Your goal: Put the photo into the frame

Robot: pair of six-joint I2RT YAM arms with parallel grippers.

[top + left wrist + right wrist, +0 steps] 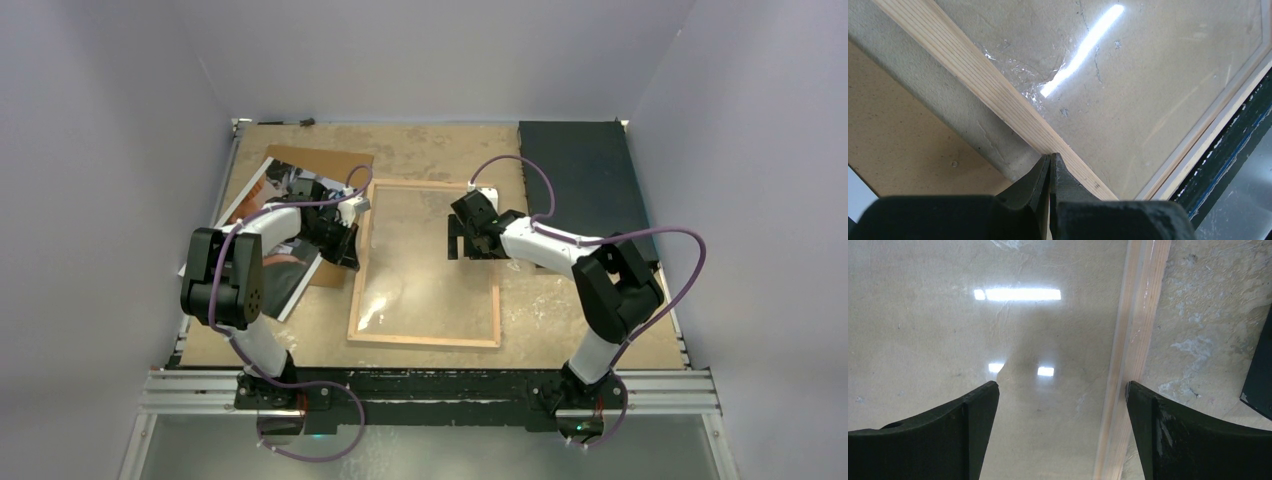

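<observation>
The photo lies left of the frame, by the tabletop's left edge. Your left gripper, closed on nothing, sits nearer than your wide-spread right gripper.

Light-wood frame flat, central, dark glossy photo left of it

Worn table with a board, a mat and a rail

The table is a tan, scuffed sheet with pale patches. A plain brown backing board lies flat at its far left, with only its far and right parts showing. A black rectangular mat lies flat in the far right corner. A small dark object, too small to identify, sits at the far edge. A metal rail runs along the near edge.
</observation>
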